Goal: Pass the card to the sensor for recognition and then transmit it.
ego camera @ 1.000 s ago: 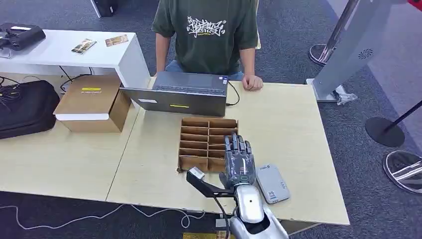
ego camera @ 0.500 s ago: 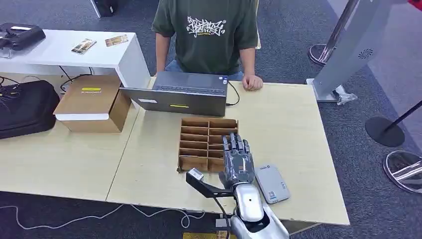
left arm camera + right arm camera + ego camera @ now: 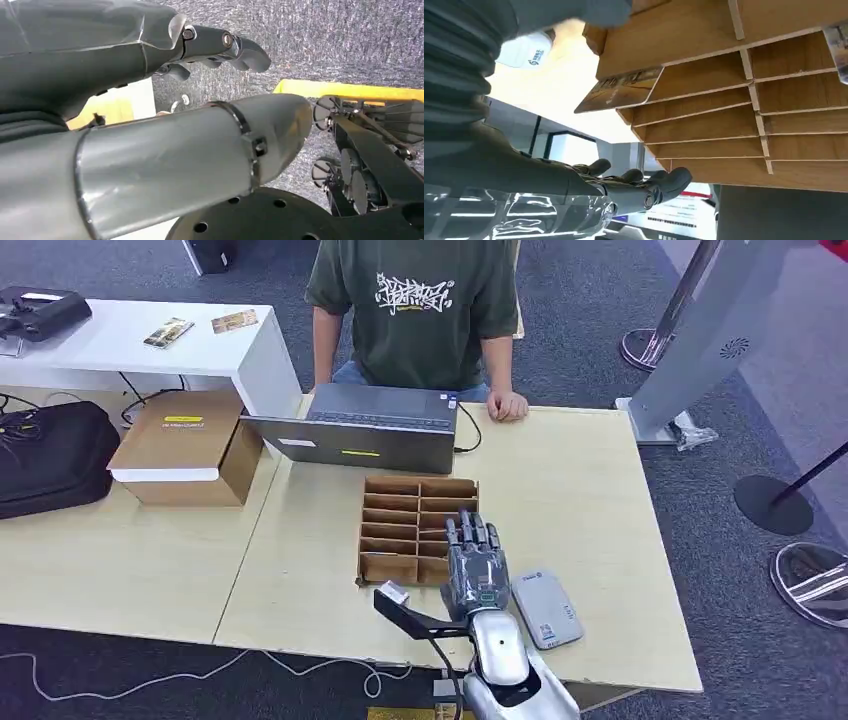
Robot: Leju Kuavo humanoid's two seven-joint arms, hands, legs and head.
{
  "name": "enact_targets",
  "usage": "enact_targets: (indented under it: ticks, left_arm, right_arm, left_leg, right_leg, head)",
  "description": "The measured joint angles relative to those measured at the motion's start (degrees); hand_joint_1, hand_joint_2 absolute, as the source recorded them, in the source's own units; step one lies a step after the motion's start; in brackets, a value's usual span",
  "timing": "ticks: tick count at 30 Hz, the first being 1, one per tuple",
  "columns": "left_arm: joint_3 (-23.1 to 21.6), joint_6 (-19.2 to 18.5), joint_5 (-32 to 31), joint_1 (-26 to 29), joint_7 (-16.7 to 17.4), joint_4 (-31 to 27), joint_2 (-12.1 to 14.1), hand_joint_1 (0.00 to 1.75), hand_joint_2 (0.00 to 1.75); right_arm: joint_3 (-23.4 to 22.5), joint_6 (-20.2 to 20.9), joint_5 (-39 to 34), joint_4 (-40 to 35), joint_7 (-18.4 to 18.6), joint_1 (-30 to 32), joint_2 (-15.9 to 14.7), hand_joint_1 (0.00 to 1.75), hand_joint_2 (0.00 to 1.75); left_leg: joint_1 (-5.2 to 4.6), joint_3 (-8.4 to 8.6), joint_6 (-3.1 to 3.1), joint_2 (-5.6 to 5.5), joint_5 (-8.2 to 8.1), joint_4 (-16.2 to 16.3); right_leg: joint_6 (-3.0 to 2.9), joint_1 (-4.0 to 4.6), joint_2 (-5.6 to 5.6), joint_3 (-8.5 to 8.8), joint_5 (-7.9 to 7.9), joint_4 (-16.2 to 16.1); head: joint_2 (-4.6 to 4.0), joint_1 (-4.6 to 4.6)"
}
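Partly hidden card (image 3: 621,88), right hand (image 3: 476,562) covering rack (image 3: 400,520)

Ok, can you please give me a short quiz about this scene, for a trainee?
1. True or false: the right hand holds the card.
2. What lies on the table at that hand's right side? A) a mug B) the grey sensor C) a bottle
3. What stands just behind the slotted tray?
Key: 1 false, the card sits in a slot; 2 B; 3 the laptop.
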Motion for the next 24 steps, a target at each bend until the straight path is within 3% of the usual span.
enact_targets:
  ticks: [6, 10, 17, 24]
  left_arm:
    - [0.0, 0.0, 0.1, 0.0, 0.0, 0.1, 0.1, 0.00, 0.00]
    - [0.0, 0.3, 0.1, 0.0, 0.0, 0.3, 0.3, 0.00, 0.00]
    - [0.0, 0.5, 0.1, 0.0, 0.0, 0.3, 0.3, 0.00, 0.00]
    - [0.0, 0.6, 0.0, 0.0, 0.0, 0.6, 0.5, 0.00, 0.00]
  right_arm:
    - [0.0, -0.2, 0.0, 0.7, -0.4, -0.1, 0.0, 1.69, 1.75]
    - [0.0, -0.5, 0.0, 1.1, -0.4, -0.3, 0.0, 1.66, 1.75]
    - [0.0, -0.7, 0.0, 1.6, -0.4, -0.7, 0.0, 1.45, 1.75]
    - [0.0, -0.9, 0.0, 1.8, -0.8, -0.8, 0.0, 1.45, 1.75]
  left_leg:
    - [0.00, 0.00, 0.00, 0.00, 0.00, 0.0]
    - [0.00, 0.00, 0.00, 0.00, 0.00, 0.0]
    - [0.00, -0.01, 0.00, -0.01, 0.00, 0.0]
    - [0.00, 0.00, 0.00, -0.01, 0.00, 0.0]
  right_leg:
    - [0.00, 0.00, 0.00, 0.00, 0.00, 0.0]
    - [0.00, 0.00, 0.00, 0.00, 0.00, 0.0]
    - [0.00, 0.00, -0.01, 0.00, 0.00, 0.0]
    - [0.00, 0.00, -0.01, 0.00, 0.00, 0.0]
  head:
    - [0.00, 0.00]
    - [0.00, 0.00]
    - [0.00, 0.00]
    - [0.00, 0.00]
